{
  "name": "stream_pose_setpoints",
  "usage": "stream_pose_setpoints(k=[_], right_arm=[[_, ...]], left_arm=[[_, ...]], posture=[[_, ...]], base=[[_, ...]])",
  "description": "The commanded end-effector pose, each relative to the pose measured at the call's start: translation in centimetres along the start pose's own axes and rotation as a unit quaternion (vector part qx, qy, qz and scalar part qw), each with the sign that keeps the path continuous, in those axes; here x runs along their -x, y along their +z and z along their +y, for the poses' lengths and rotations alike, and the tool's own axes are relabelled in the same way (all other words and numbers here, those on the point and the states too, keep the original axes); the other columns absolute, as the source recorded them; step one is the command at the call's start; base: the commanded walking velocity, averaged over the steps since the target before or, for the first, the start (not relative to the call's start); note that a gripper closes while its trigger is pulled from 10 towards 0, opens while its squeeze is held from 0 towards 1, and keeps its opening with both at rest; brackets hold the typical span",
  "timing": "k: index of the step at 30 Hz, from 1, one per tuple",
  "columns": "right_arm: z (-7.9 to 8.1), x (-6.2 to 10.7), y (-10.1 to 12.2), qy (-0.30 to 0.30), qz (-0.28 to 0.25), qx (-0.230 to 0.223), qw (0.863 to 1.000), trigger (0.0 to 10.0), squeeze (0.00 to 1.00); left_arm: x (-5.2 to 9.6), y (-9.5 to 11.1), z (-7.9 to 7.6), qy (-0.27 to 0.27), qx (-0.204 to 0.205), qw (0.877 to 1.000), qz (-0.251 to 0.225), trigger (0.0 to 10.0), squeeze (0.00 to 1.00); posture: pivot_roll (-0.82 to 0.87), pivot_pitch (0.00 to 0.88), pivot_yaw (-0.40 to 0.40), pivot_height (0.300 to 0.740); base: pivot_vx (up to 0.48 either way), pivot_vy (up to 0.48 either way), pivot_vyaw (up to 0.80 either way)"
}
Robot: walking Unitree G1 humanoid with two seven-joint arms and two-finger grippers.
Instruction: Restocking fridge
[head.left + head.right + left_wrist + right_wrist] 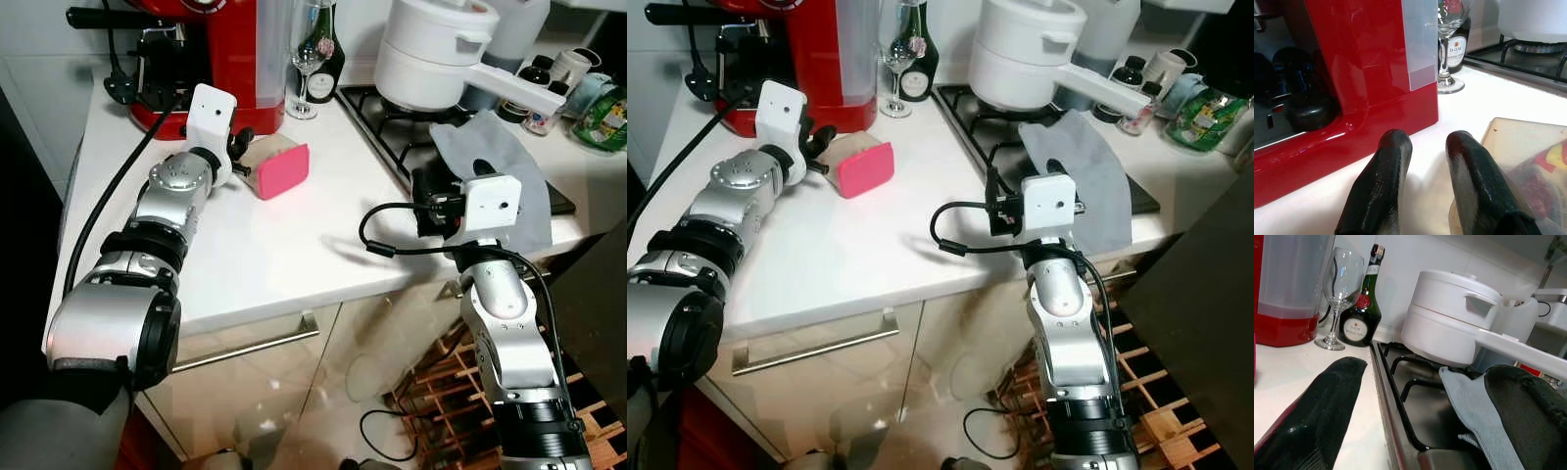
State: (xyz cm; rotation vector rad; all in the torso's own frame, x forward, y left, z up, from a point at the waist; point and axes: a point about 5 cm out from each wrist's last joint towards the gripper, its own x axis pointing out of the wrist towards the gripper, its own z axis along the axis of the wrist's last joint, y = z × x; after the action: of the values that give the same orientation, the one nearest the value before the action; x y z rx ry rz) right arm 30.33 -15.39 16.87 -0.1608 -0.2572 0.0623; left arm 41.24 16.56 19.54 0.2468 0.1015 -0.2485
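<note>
While our left gripper [238, 144] sits parted, one finger against the pink-lidded container [275, 164], we should straddle it squarely, then clamp. Right gripper [1415, 406], open, idles at 3 o'clock on the tabletop [274, 245].

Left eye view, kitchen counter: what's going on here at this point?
The robot stands at a white counter. Its left end effector is at a pink-lidded container lying on its side by the red coffee machine; the fingers look open, one against the container, not clearly gripping it. The right end effector hovers open at the hob's edge, over a grey cloth. A wine glass, a dark bottle and a white pot stand behind.
</note>
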Motion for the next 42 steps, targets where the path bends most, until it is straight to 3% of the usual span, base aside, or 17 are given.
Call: stream_pose_setpoints(k=[1,9,19,24,27,30,34,35,36,37,38,39,42], right_arm=[[-0.4,-0.2,0.1,0.0,-0.002,0.002,1.0,10.0,0.0],[-0.3,-0.1,-0.1,0.002,0.001,0.002,1.0,10.0,0.0],[-0.1,-0.1,-0.4,0.006,0.008,0.001,1.0,10.0,0.0],[-0.2,0.0,-0.4,0.005,0.008,0.002,1.0,10.0,0.0],[-0.4,0.1,-0.5,0.002,0.009,0.003,1.0,10.0,0.0],[-0.5,0.3,-0.5,-0.001,0.01,0.003,1.0,10.0,0.0],[-0.4,0.4,-0.9,0.0,0.015,0.002,1.0,10.0,0.0],[-0.3,0.3,-0.8,0.002,0.014,0.002,1.0,10.0,0.0],[-0.3,0.3,-0.8,0.002,0.014,0.002,1.0,10.0,0.0],[0.0,0.1,-0.6,0.003,0.006,-0.002,1.0,10.0,0.0],[0.0,0.0,-0.5,0.003,0.001,-0.004,1.0,10.0,0.0],[0.0,0.0,-0.4,0.002,-0.002,-0.004,1.0,10.0,0.0],[-0.2,0.0,-0.2,-0.002,-0.007,-0.007,1.0,10.0,0.0]], left_arm=[[1.1,-6.7,-2.3,-0.047,0.008,0.989,0.143,10.0,0.0],[1.7,-8.1,-2.4,-0.057,-0.004,0.984,0.17,10.0,0.0],[3.4,-11.8,-2.7,-0.089,-0.073,0.964,0.238,10.0,0.0],[3.6,-12.1,-2.8,-0.105,-0.103,0.959,0.241,10.0,0.0],[4.2,-12.9,-3.0,-0.151,-0.148,0.946,0.247,10.0,0.0],[4.6,-13.1,-2.8,-0.166,-0.151,0.944,0.24,10.0,0.0],[4.3,-11.7,-2.0,-0.139,-0.145,0.959,0.197,10.0,0.0],[3.9,-10.4,-1.6,-0.112,-0.138,0.971,0.159,10.0,0.0],[3.9,-10.4,-1.6,-0.112,-0.138,0.971,0.159,10.0,0.0],[3.0,-6.0,-0.7,-0.016,-0.117,0.993,0.026,10.0,0.0],[3.1,-4.3,-0.2,0.028,-0.109,0.993,-0.03,10.0,0.0],[3.1,-3.3,0.0,0.053,-0.104,0.991,-0.059,10.0,0.0],[4.0,-1.1,-0.9,0.078,-0.038,0.987,-0.139,10.0,0.0]], posture=[[-0.07,0.0,-0.097,0.74],[-0.07,0.0,-0.095,0.74],[-0.06,0.0,-0.098,0.74],[-0.07,0.0,-0.092,0.74],[-0.07,0.0,-0.084,0.74],[-0.07,0.0,-0.085,0.74],[-0.05,0.0,-0.089,0.74],[-0.05,0.0,-0.09,0.74],[-0.05,0.0,-0.09,0.74],[-0.04,0.0,-0.091,0.74],[-0.04,0.0,-0.091,0.74],[-0.04,0.0,-0.091,0.74],[-0.03,0.0,-0.094,0.74]], base=[[0.0,0.0,0.0],[0.0,0.0,0.0],[0.0,0.0,0.0],[0.0,0.0,0.0],[0.0,0.0,0.0],[0.0,0.0,0.0],[0.0,0.0,0.0],[0.0,0.0,0.0],[0.0,0.0,0.0],[0.0,0.0,0.0],[0.0,0.0,0.0],[0.0,0.0,0.0],[0.0,0.0,0.0]])
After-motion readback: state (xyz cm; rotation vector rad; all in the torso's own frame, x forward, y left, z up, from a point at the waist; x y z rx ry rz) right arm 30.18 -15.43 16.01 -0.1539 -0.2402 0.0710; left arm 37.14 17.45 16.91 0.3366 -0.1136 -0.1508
